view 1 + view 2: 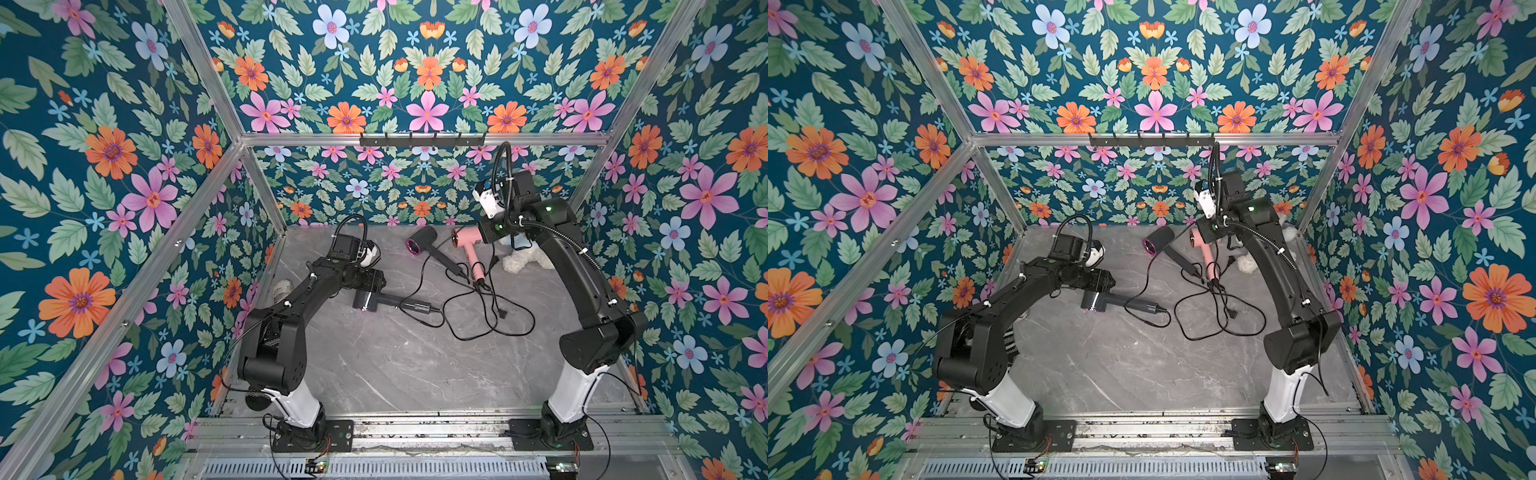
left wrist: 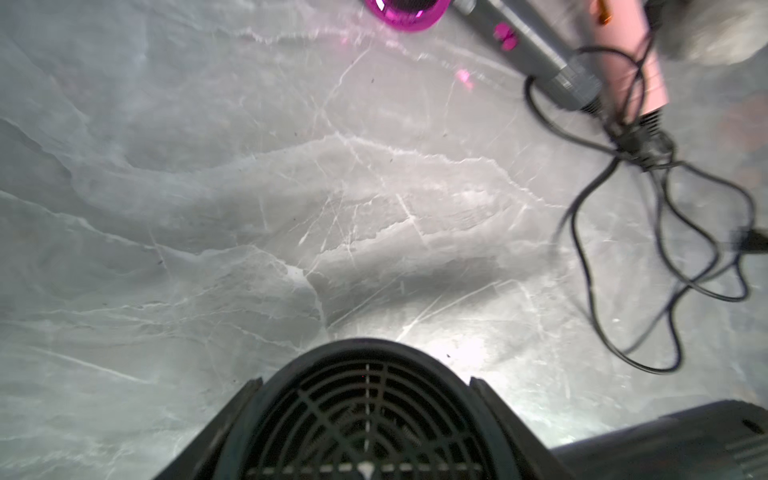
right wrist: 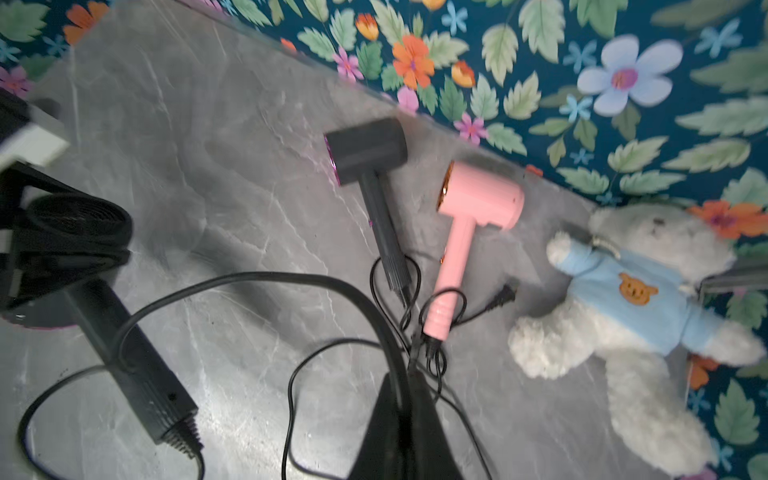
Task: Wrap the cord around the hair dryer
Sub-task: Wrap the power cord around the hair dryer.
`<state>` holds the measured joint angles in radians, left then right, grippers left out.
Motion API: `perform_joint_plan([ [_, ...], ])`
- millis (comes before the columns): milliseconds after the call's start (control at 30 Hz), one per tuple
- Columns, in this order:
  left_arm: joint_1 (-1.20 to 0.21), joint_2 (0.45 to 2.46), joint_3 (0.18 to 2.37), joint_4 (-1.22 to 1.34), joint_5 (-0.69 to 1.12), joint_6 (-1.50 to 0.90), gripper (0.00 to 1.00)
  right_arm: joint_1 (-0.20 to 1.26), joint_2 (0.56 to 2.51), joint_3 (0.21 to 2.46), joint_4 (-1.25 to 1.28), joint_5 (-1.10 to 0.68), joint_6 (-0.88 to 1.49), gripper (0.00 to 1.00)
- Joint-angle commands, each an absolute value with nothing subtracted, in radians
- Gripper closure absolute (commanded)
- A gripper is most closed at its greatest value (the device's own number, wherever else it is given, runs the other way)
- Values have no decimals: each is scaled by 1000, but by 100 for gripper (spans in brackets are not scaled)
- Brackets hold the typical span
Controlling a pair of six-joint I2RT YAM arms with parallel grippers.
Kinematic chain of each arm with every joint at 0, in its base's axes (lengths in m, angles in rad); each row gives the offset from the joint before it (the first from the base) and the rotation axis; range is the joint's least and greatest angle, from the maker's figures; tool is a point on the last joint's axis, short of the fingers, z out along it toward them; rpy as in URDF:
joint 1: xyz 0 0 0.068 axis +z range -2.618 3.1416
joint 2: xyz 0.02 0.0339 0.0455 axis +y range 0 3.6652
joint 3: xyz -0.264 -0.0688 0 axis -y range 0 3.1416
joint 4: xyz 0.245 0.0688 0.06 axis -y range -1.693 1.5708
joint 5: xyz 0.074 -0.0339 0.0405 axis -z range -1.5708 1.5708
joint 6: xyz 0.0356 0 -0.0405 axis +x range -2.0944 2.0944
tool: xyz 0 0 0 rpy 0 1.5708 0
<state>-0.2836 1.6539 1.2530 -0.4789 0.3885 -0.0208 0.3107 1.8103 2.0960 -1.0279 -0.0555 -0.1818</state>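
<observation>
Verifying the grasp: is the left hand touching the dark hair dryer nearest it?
Touching. In the left wrist view the left hand clamps the hair dryer, fingers against both sides of its grilled head.

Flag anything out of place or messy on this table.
A teddy bear lies by the back wall beside the pink hair dryer, unrelated to the job. The black cords are tangled together at that dryer's handle end.
</observation>
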Motion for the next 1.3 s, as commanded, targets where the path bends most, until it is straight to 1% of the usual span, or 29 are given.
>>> perform_joint_plan([
  [0, -290, 1614, 1248, -446, 625, -22, 100, 297, 1782, 2019, -934, -99, -137, 100],
  [133, -306, 1586, 1226, -384, 772, -50, 100, 295, 1798, 1986, -920, -110, -125, 100],
  [300, -300, 1512, 1145, -173, 918, -174, 100, 251, 1804, 1874, -876, -143, -71, 100],
  [367, -284, 1487, 1123, -82, 933, -254, 100, 235, 1800, 1816, -862, -146, -53, 100],
  [500, -196, 1453, 1045, 196, 902, -539, 100, 227, 1771, 1665, -822, -170, -40, 100],
  [600, -138, 1446, 1007, 278, 805, -658, 100, 229, 1730, 1547, -783, -194, -27, 100],
  [700, -106, 1449, 974, 323, 695, -719, 100, 234, 1689, 1443, -758, -209, -19, 100],
  [800, -94, 1453, 910, 448, 605, -795, 100, 255, 1668, 1359, -756, -193, -40, 100],
  [833, -92, 1454, 893, 474, 570, -809, 100, 262, 1625, 1336, -756, -183, -47, 100],
  [900, -89, 1454, 859, 497, 467, -818, 100, 277, 1603, 1299, -761, -174, -53, 100],
  [1067, -85, 1471, 832, 445, 219, -796, 100, 356, 1545, 1254, -821, -160, -89, 100],
  [1167, -101, 1493, 875, 301, 14, -702, 100, 438, 1511, 1248, -861, -144, -132, 100],
  [1267, -144, 1522, 922, 173, -209, -599, 100, 533, 1480, 1268, -897, -81, -193, 100],
])
